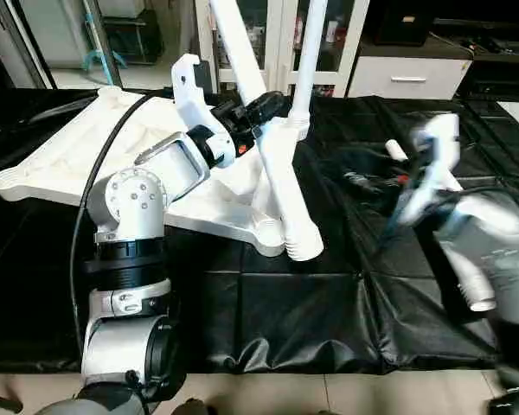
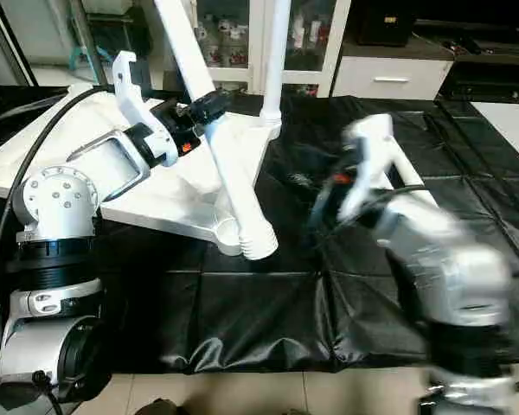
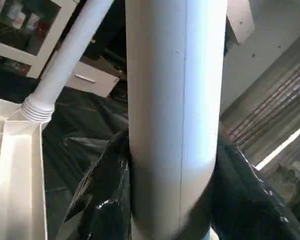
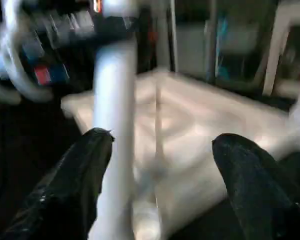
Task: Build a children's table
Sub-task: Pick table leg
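Even indoor light, one arm smeared by motion

You get soft glare off the black cover [image 1: 268,320]; your right arm [image 2: 432,259] is heavily motion-blurred in both eye views, and your right wrist view is blurred throughout, while the tabletop [image 1: 60,160] stays crisp.

I count one white tabletop [image 1: 86,160] lying underside up on the black-covered table [image 1: 268,311]. Four white legs show: one upright leg [image 1: 307,69] in a far corner socket, one slanted leg [image 1: 281,186] at the near corner, two loose legs [image 1: 463,268] lying flat.
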Available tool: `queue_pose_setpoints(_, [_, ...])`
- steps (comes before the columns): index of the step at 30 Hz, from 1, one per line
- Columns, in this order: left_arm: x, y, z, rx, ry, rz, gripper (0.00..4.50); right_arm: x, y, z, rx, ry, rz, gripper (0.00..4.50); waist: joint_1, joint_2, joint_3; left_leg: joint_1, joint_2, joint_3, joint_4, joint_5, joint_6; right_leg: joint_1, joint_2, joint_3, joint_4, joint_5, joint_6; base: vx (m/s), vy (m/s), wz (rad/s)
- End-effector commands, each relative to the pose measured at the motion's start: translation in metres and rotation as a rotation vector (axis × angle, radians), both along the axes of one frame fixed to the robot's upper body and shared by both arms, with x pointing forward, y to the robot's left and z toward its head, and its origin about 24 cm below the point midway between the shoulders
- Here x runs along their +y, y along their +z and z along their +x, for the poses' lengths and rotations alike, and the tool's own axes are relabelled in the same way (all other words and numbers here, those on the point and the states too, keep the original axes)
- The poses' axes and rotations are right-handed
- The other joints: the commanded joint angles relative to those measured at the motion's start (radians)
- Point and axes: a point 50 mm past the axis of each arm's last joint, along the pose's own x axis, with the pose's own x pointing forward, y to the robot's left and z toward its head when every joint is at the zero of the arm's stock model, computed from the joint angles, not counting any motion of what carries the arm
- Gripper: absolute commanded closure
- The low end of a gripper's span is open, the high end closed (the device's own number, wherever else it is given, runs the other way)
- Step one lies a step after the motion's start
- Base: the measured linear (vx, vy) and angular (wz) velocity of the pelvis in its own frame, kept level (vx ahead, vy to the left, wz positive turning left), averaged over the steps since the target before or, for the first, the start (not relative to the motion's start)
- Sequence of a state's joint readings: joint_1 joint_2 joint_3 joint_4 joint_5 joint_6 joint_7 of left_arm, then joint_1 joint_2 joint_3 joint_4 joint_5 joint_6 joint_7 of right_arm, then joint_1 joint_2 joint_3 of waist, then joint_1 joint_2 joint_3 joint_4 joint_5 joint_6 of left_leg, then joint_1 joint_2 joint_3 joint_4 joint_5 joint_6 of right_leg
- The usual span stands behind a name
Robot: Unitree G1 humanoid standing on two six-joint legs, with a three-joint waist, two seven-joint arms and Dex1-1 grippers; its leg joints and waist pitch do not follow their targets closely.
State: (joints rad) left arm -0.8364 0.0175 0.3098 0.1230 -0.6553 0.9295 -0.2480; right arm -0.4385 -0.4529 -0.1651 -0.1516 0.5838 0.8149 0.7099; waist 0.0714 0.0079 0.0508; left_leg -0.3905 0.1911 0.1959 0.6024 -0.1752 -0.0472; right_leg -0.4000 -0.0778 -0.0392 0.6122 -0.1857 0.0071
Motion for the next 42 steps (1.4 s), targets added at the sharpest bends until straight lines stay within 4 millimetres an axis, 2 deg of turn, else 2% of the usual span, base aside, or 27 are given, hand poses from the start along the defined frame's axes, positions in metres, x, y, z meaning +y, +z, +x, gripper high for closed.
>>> queue_pose_setpoints(1, [-0.009,0.013,-0.003,-0.051,-0.052,0.002,2.76,0.0,-0.002,-0.007,0.072,0.088,0.011,0.86,0.003,-0.012,-0.071,0.023,0.024,-0.014,-0.055,-0.103,0.045,0.055,-0.046,0.03,-0.068,-0.107,-0.214,0.0,0.0,0.0])
queue_pose_setpoints(8, [-0.015,0.015,-0.007,-0.087,-0.106,0.016,2.76,0.009,-0.014,-0.013,0.157,0.182,-0.02,0.86,0.007,-0.014,-0.072,0.023,0.028,-0.015,-0.054,-0.091,0.047,0.05,-0.049,0.028,-0.068,-0.117,-0.221,0.0,0.0,0.0])
queue_pose_setpoints(15, [-0.033,0.018,-0.029,-0.241,-0.33,0.099,2.76,0.024,-0.02,-0.01,0.195,0.244,-0.076,0.86,0.017,-0.012,-0.071,0.027,0.032,-0.013,-0.057,-0.092,0.027,0.045,-0.051,0.031,-0.064,-0.122,-0.221,0.0,0.0,0.0])
queue_pose_setpoints(21, [-0.043,0.017,-0.039,-0.292,-0.447,0.147,2.76,0.03,-0.024,-0.01,0.213,0.297,-0.104,0.86,0.017,-0.018,-0.07,0.025,0.031,-0.014,-0.059,-0.111,0.013,0.048,-0.051,0.031,-0.066,-0.147,-0.202,0.0,0.0,0.0])
queue_pose_setpoints(29, [-0.047,0.014,-0.04,-0.317,-0.49,0.196,2.76,0.034,-0.024,-0.012,0.226,0.36,-0.125,0.86,0.016,-0.02,-0.071,0.023,0.031,-0.013,-0.057,-0.09,0.021,0.049,-0.051,0.033,-0.062,-0.124,-0.203,0.0,0.0,0.0])
queue_pose_setpoints(31, [-0.047,0.014,-0.04,-0.322,-0.499,0.2,2.76,0.034,-0.025,-0.013,0.23,0.373,-0.128,1.21,0.017,-0.02,-0.072,0.024,0.031,-0.013,-0.057,-0.087,0.022,0.049,-0.051,0.033,-0.06,-0.115,-0.207,0.0,0.0,0.0])
queue_pose_setpoints(34, [-0.048,0.014,-0.041,-0.329,-0.512,0.21,2.76,0.035,-0.026,-0.015,0.238,0.394,-0.14,1.33,0.018,-0.02,-0.071,0.024,0.031,-0.012,-0.056,-0.088,0.025,0.049,-0.052,0.033,-0.06,-0.117,-0.212,0.0,0.0,0.0])
queue_pose_setpoints(35, [-0.047,0.013,-0.041,-0.331,-0.514,0.211,2.76,0.035,-0.027,-0.016,0.24,0.399,-0.145,1.58,0.018,-0.021,-0.071,0.025,0.031,-0.012,-0.056,-0.09,0.024,0.049,-0.051,0.033,-0.06,-0.12,-0.213,0.0,0.0,0.0])
queue_pose_setpoints(37, [-0.047,0.013,-0.041,-0.332,-0.515,0.212,2.76,0.036,-0.027,-0.016,0.242,0.404,-0.149,1.58,0.017,-0.02,-0.071,0.024,0.031,-0.013,-0.056,-0.088,0.022,0.049,-0.051,0.033,-0.06,-0.118,-0.214,0.0,0.0,0.0])
queue_pose_setpoints(39, [-0.047,0.013,-0.041,-0.334,-0.516,0.213,2.76,0.036,-0.028,-0.017,0.244,0.406,-0.151,1.88,0.017,-0.021,-0.071,0.024,0.03,-0.012,-0.055,-0.093,0.023,0.049,-0.052,0.033,-0.06,-0.124,-0.214,0.0,0.0,0.0])
queue_pose_setpoints(42, [-0.048,0.014,-0.041,-0.338,-0.519,0.209,2.76,0.036,-0.03,-0.018,0.25,0.412,-0.154,2.09,0.018,-0.021,-0.071,0.025,0.031,-0.012,-0.055,-0.099,0.02,0.049,-0.052,0.033,-0.061,-0.138,-0.211,0.0,0.0,0.0])
